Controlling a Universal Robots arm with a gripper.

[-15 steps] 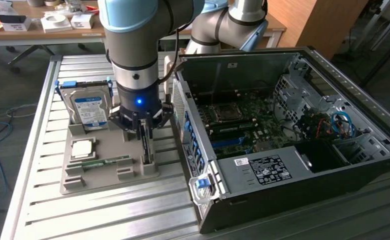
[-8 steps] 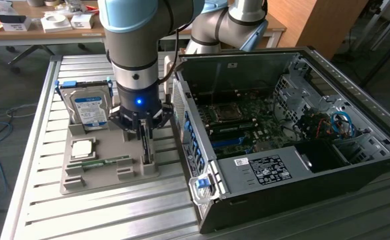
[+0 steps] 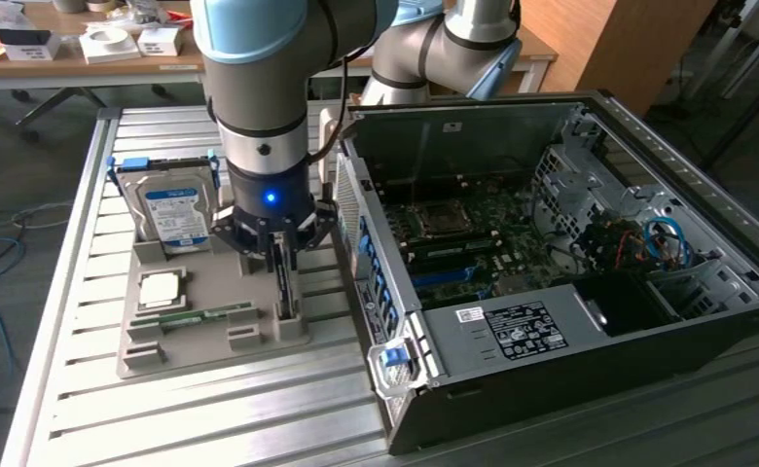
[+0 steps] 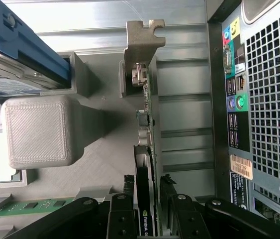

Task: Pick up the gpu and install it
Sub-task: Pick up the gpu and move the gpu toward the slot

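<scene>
Start at the exterior view's left: your hard drive stands upright in the grey holder on the slatted surface. In front of it a CPU lies flat in its pocket, and a memory stick rests just beside that.

Moving right, you reach the arm, which hangs straight down over the holder's right end. The gpu sits there, standing on edge in its slot as a thin dark slab. Your hand is right on top of it, low over the card.

In the wrist view the gpu runs edge-on, with its metal bracket at the far end. The hand straddles the card and its fingers stand apart, one on each side, not pressed against it. The card is seated in the holder, not lifted.

Further right, the open PC case lies on its side just beside the holder, motherboard facing up.
</scene>
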